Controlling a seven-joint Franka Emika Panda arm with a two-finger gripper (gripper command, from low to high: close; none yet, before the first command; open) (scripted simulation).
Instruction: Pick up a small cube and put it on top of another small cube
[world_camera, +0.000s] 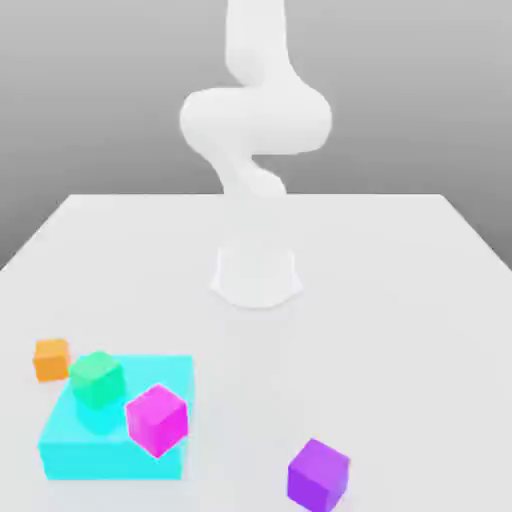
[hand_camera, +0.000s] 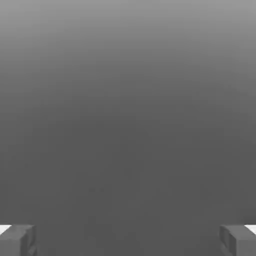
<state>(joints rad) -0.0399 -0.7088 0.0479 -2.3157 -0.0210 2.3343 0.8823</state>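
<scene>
gaping wide, the gripper (hand_camera: 128, 240) shows only its two fingertips (hand_camera: 17, 240) at the lower corners of the hand view, with nothing between them and only grey beyond. the arm (world_camera: 255, 120) stands at upper centre of the exterior view, well apart from every cube. at lower left a green cube (world_camera: 96, 378) and a pink cube (world_camera: 156, 418) sit on a cyan slab (world_camera: 100, 450); an orange cube (world_camera: 51, 359) lies beside it, a purple cube (world_camera: 318, 475) at lower right. picking hasn't begun, i judge; next comes reaching down over one cube.
</scene>
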